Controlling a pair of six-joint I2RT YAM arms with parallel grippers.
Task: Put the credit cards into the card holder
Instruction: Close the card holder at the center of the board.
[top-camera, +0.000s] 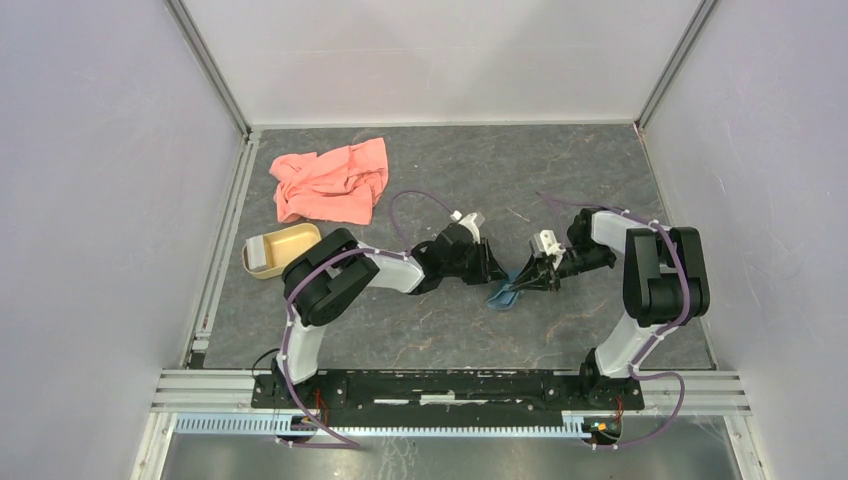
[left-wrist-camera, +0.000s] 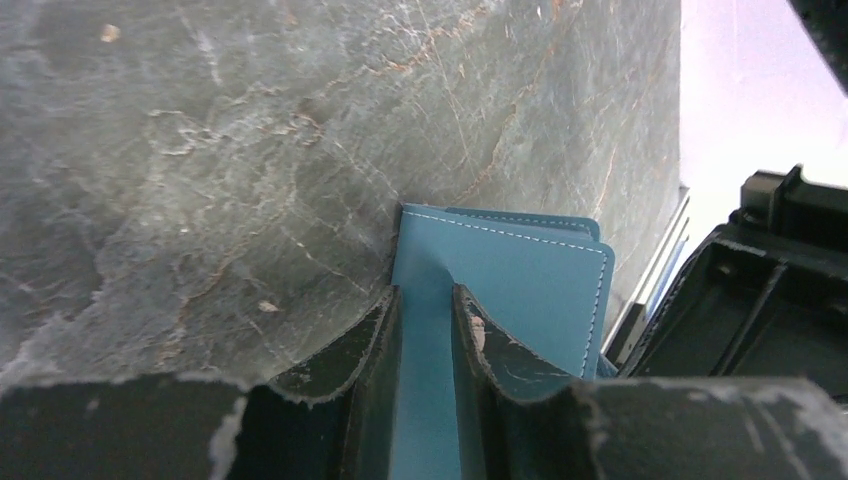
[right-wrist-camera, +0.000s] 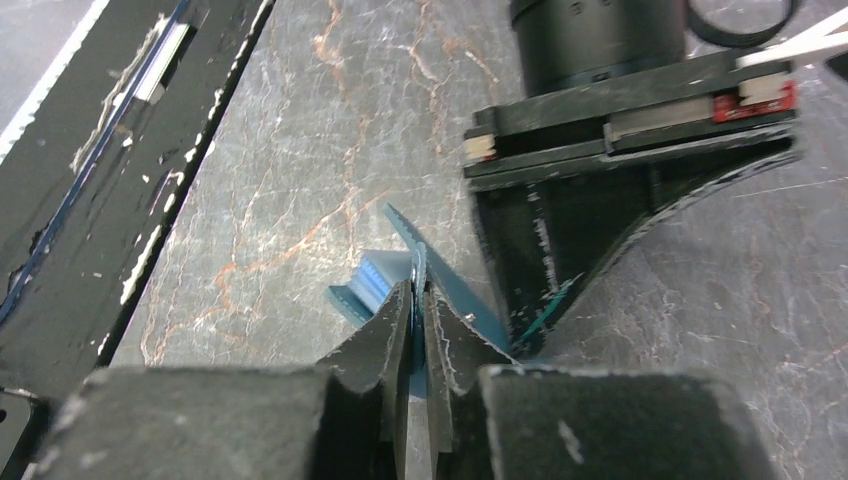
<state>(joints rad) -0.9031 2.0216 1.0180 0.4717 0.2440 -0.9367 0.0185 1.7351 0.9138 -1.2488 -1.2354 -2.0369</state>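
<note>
Card holder: teal card holder (top-camera: 503, 295) at mid-table, right between the two arms and pinched from both sides

Left gripper: left gripper (left-wrist-camera: 425, 320) has its jaws drawn close, one teal flap sandwiched between the worn black fingers (left-wrist-camera: 372, 345), and the rest of the wallet fans out beyond the tips

Right gripper: right gripper (right-wrist-camera: 417, 320) is nipped almost fully together on a thin teal flap that stands on edge, tilted, between its pads

Open side: paler blue ribbed layers (right-wrist-camera: 372, 278) peek out just left of the right arm's fingertips, against the teal

Stitching: a white stitch line runs along the holder's edges in the left wrist view, and that's the only marking that shows on it

Writing: a small red tag (right-wrist-camera: 755, 95) on the left gripper's housing, too small to read

Cards: a pale flat piece (top-camera: 258, 255) lies in the tan dish (top-camera: 295, 240) at the left; card or not, I cannot tell

Hidden: from above, both grippers cover most of the holder, only a teal corner shows, and I cannot tell whether it rests on the grey table (top-camera: 450, 330) or hangs just off it

Cut off: the near part of the holder disappears behind the fingers in both wrist views

Far corner: salmon-pink cloth (top-camera: 330, 182) lies crumpled, well apart from the grippers
</note>
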